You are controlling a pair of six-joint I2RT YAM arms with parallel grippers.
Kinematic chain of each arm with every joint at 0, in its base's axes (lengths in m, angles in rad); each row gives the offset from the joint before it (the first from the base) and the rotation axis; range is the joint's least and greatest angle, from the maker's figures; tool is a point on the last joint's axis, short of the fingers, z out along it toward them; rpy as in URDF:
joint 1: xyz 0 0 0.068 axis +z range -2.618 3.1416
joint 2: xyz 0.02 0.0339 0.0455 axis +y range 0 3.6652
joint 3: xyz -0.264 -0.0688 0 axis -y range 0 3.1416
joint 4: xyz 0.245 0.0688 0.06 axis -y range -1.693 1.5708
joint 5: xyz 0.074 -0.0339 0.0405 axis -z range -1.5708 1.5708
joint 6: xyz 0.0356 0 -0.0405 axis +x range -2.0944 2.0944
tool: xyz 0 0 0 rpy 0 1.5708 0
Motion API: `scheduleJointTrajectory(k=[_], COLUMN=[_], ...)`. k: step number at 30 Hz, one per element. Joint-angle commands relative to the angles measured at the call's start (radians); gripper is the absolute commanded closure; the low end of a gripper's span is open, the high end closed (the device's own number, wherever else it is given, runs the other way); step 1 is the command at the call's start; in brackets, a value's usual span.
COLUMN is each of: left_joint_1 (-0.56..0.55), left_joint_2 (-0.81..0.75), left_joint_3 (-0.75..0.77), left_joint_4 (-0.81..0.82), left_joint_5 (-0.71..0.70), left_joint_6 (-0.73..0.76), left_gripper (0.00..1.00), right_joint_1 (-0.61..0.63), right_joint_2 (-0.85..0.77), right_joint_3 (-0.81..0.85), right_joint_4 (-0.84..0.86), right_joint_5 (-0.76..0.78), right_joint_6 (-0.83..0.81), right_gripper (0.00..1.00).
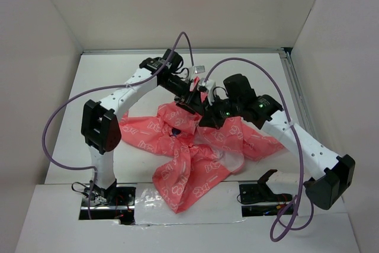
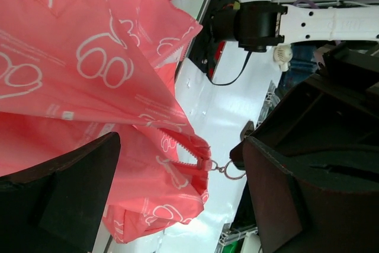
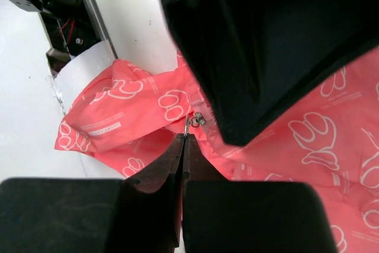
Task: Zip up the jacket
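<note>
Coral-pink jacket [image 1: 195,161] with the white outline print is lying crumpled in the middle of your white table [image 1: 118,75]. One end trails toward the near edge between the two arm bases, and other parts spread out to the left and right. Both your arms reach in over it and meet above its far side, pretty much on top of each other. Your right gripper [image 3: 184,140] has its two fingers pressed flat together, and the tips are pinched on the little metal zipper pull [image 3: 188,124], a ring hanging off the slider [image 3: 199,119]. On your left wrist camera that ring sticks out to the right of a raised fold of fabric, with zipper teeth running along the fold's edge. Your left gripper [image 2: 180,140] is spread wide, one dark finger on each side of that fold, and it isn't clamping anything. I honestly can't tell if either pad is brushing the cloth. From above, the left gripper sits just to the far-left of the right one, both right over the jacket's bunched-up middle.
</note>
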State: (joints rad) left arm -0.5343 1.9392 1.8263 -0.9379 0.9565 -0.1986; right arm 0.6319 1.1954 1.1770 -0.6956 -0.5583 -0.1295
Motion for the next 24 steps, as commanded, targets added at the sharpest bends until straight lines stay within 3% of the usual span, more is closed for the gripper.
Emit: scheduleJointTrajectory(k=[1,8,13,14,17,24], left_joint_1=[-0.027,-0.050,-0.053,-0.052,-0.046,-0.041], left_joint_2=[-0.022,-0.017,-0.026,-0.029,-0.052,-0.054], left_joint_3=[0.047,0.060,0.048,0.044,0.021,0.028], left_joint_4=[-0.065,-0.084,-0.102,-0.101,-0.088,-0.099], left_joint_5=[-0.050,-0.097,-0.087,-0.091,-0.081,-0.013], left_joint_6=[0.039,0.054,0.070,0.068,0.071,0.114], left_gripper=[0.04,0.17,0.43,0.55,0.72,0.49], right_joint_1=[0.011,0.018,0.018,0.018,0.018,0.017], right_joint_2=[0.007,0.073,0.066,0.064,0.056,0.059], right_joint_3=[0.062,0.105,0.098,0.096,0.092,0.101], right_joint_4=[0.016,-0.012,0.002,-0.002,-0.001,-0.010], right_joint_5=[0.015,0.034,0.070,0.084,0.103,0.103], right_joint_6=[-0.009,-0.019,-0.009,-0.009,-0.004,-0.013], right_gripper=[1.00,1.00,1.00,1.00,1.00,1.00])
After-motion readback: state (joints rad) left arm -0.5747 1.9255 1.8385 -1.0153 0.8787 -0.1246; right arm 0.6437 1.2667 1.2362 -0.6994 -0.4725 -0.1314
